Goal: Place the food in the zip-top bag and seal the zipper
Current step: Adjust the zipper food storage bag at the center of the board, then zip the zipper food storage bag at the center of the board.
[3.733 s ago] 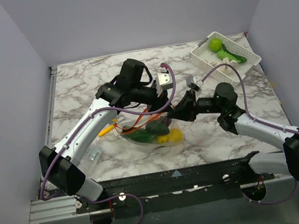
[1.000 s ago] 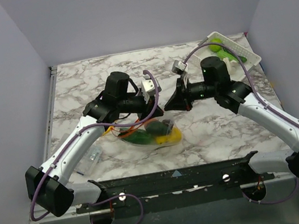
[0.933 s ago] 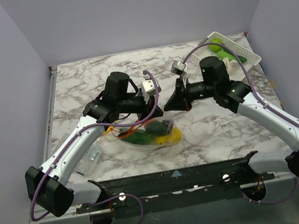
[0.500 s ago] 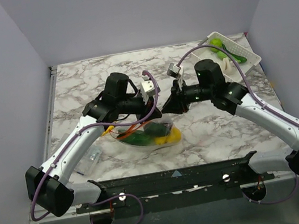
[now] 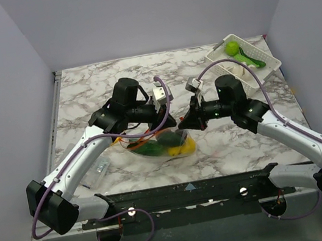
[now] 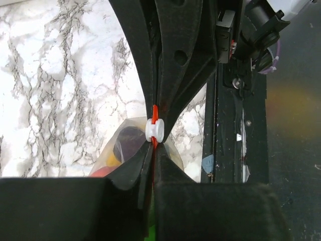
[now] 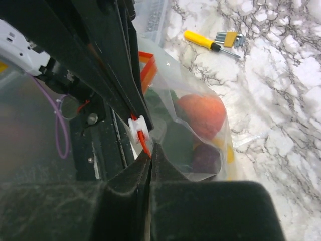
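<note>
Marble table point(image 5: 82, 90); food point(image 5: 184, 147) inside zip-top bag point(image 7: 165, 70); left jaws and right jaws clamp zipper point(image 6: 154, 111).

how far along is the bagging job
Done: several food pieces sit inside the zip-top bag. In hand: left hand and right hand both pinch the zipper beside its white slider. Left: finishing the seal; green pieces lie in the white basket.

A white basket point(image 5: 256, 48) sits at the far right corner; a yellow screwdriver point(image 7: 203, 41) and clear packet point(image 5: 100, 166) lie toward the near left corner.
</note>
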